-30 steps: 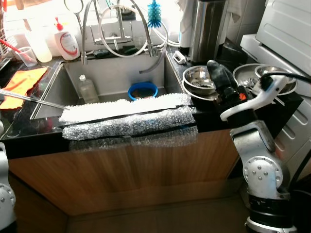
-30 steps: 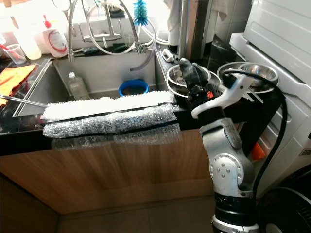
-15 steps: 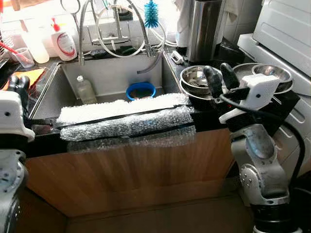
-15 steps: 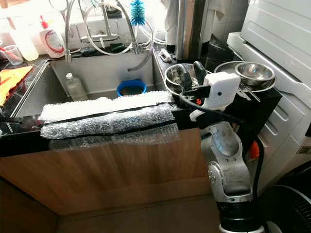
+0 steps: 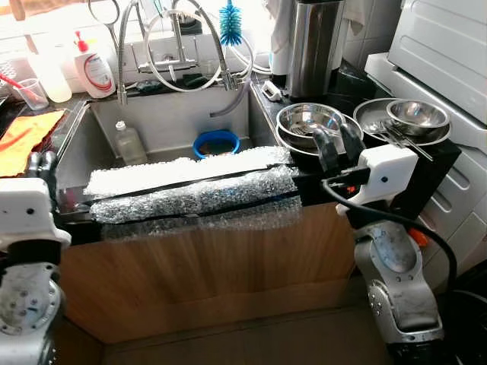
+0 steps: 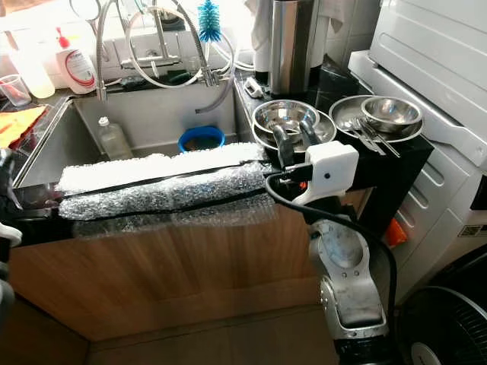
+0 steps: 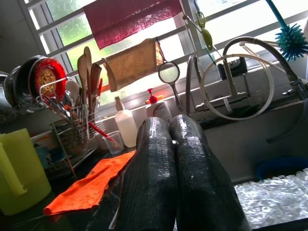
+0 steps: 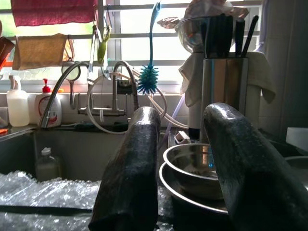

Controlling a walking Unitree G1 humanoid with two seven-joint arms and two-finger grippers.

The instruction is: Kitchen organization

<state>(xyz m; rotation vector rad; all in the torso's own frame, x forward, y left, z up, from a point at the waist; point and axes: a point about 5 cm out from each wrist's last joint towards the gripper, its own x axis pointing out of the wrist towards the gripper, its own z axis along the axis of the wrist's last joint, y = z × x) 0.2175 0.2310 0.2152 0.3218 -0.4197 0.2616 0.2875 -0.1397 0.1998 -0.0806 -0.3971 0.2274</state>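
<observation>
**Both arms raised to counter edge, nothing gripped**

Since half a second ago: right gripper dropped lower and drawn back toward the counter's front edge, just short of the stacked steel bowls; left gripper shifted in along the front edge, beside the sink's left rim. Whole view also shifted, so some of that down to camera motion.

Right fingers spread apart, empty, aimed at the nested bowls at the counter's right end. Likely lined up for a grab at a bowl rim, judging by the heading. Left fingers pressed together, holding nothing, pointed past the orange cloth toward the soap bottle at the back.

Bubble wrap draped along the sink's front edge, presumably padding against knocks. Second bowl and utensils on a plate at the far right corner. Blue bowl and small bottle down in the sink basin. Soap bottle at the back edge by the tap.
</observation>
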